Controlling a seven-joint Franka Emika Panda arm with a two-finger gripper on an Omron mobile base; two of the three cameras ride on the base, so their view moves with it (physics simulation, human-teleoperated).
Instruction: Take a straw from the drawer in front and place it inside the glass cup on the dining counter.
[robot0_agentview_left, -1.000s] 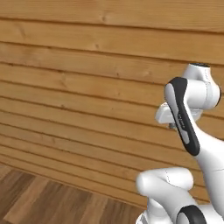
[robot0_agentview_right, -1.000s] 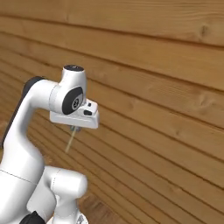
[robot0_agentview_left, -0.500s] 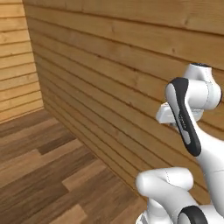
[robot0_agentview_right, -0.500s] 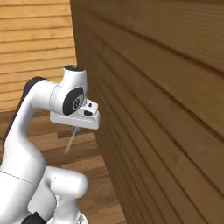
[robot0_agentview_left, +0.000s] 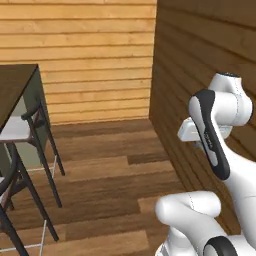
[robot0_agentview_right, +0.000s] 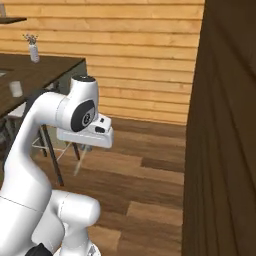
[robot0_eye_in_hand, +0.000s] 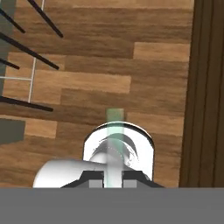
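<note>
Straw (robot0_eye_in_hand: 114, 144): light, thin, slippery, easily bent; held near one end by pincer (robot0_eye_in_hand: 113, 173), pinched shut; hung toward 6 o'clock.

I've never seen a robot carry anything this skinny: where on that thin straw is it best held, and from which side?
Near one end, pinched across its width. The gripper is shut on the straw that way: in the hand view it runs straight out between the fingertips, and in the right base view it hangs below the hand. That leaves the long free end to enter the glass cup.
</note>
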